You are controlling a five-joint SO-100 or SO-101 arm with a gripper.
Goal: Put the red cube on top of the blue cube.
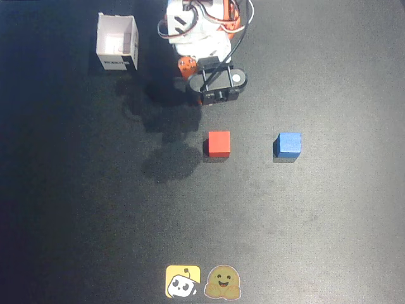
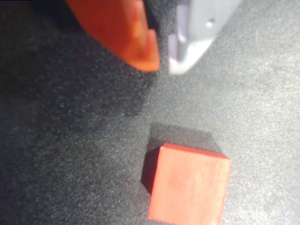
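- Small matte red cube [image 1: 219, 143]
- Small matte blue cube [image 1: 289, 144]
- White open cardboard box [image 1: 117, 42] with dark print
- Black felt-like table surface [image 1: 329, 215]
- Gripper [image 2: 161, 63]: one orange finger, one white finger

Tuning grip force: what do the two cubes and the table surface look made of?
Red cube: matte, faintly grained faces, crisp edges; probably painted wood or dense foam. Blue cube: same flat, glare-free look, too small to confirm. Table surface: black, speckled, fibrous; likely felt or cloth mat.

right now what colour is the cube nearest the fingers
Red: the red cube lies just below the fingers, clearest in the wrist view.
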